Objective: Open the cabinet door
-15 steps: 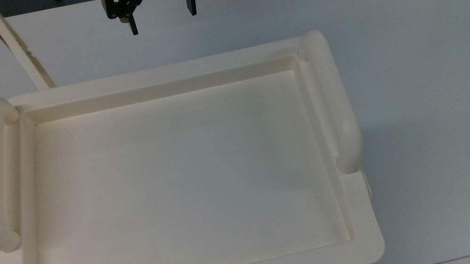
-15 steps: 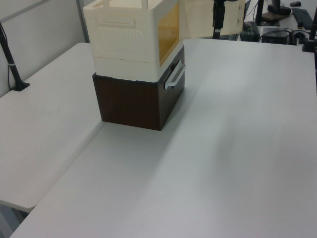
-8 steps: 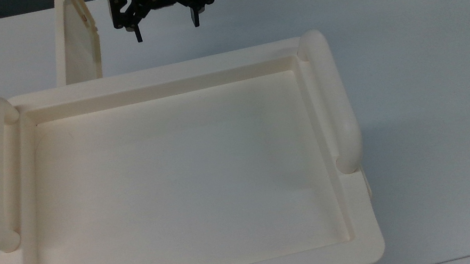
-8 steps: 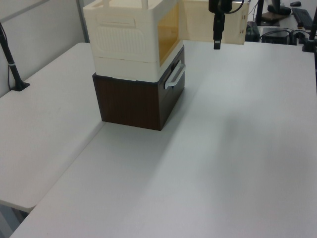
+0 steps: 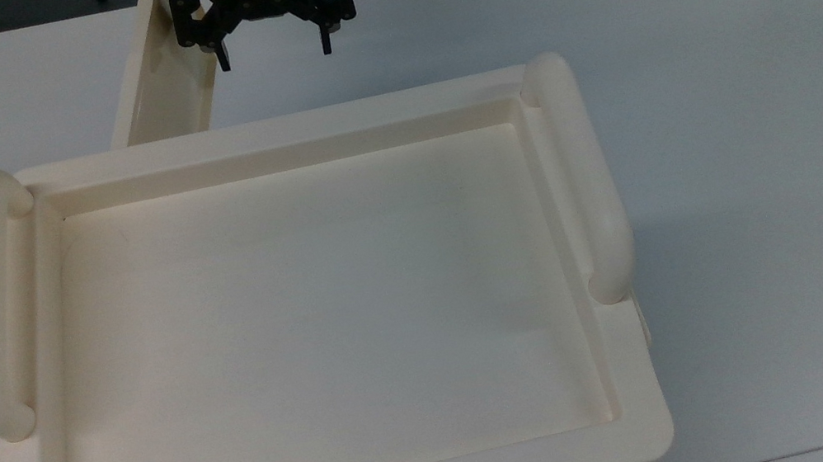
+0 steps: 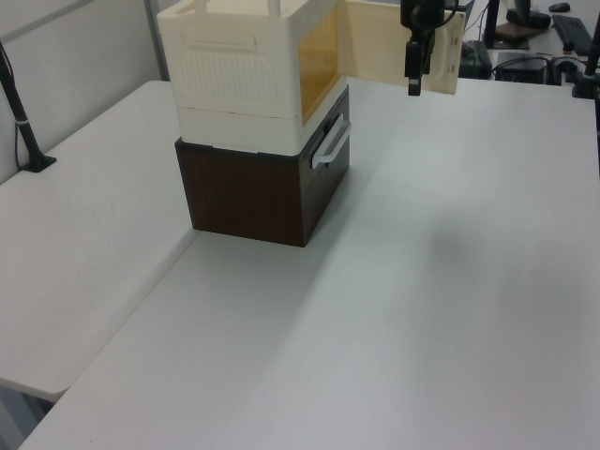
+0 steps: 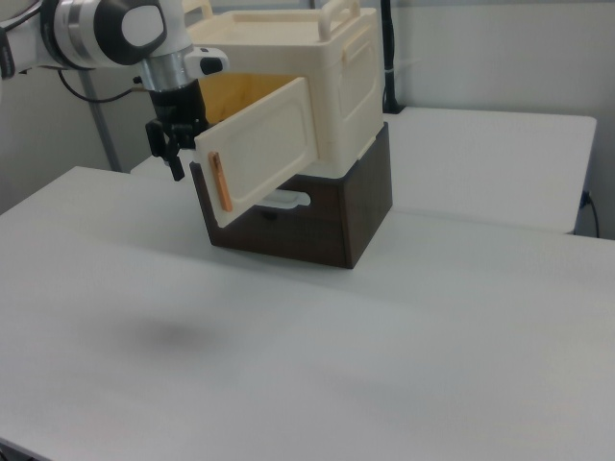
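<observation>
We see white table (image 6: 422,309) spreading wide below and all around pincer (image 5: 272,58). Second white table (image 6: 75,272) sits well off past cabinet from pincer, butted against first. Pale partition wall (image 6: 66,75) behind it, black clamp post (image 6: 23,122) at its edge. Plain light wall (image 7: 500,53) far from pincer. Even, soft light.

Top view straight down, close; left, right views oblique, opposite sides; cabinet (image 5: 310,323) shared.

Cabinet (image 7: 336,67) stacked on a drawer unit (image 7: 327,216), both on the counter (image 7: 384,336). Cabinet door (image 7: 259,149) swung outward, gripper (image 7: 173,154) just beside its free edge.
</observation>
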Robot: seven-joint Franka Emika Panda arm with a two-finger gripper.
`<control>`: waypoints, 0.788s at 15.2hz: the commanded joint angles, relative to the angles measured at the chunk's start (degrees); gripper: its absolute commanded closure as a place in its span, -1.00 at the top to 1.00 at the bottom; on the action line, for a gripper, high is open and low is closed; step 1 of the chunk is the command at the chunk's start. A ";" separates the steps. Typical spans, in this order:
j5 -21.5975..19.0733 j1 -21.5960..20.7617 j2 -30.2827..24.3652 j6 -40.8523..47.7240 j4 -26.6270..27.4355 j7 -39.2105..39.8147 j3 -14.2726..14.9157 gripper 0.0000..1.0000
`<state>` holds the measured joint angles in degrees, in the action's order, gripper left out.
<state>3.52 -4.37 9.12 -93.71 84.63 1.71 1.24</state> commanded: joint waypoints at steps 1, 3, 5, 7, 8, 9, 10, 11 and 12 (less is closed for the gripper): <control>-0.45 3.58 -2.36 0.10 2.47 -1.88 -4.14 1.00; -0.45 3.23 -2.36 0.10 2.91 -1.97 -4.05 1.00; -0.45 3.23 -2.27 -0.25 2.91 -2.15 -4.05 1.00; -0.45 3.14 -2.44 -0.42 2.91 -2.15 -3.79 1.00; -0.45 2.80 -2.44 -0.34 2.91 -2.15 -3.61 1.00; -0.45 2.36 -2.44 -0.42 2.91 -2.15 -3.44 1.00; -0.36 2.09 -2.53 -0.34 2.91 -2.15 -3.17 1.00; -0.36 1.83 -2.53 -0.34 3.00 -2.15 -2.82 1.00; -0.36 1.30 -2.53 -0.34 3.00 -2.15 -2.21 1.00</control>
<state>3.51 -1.71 8.67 -93.71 85.04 0.71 -2.27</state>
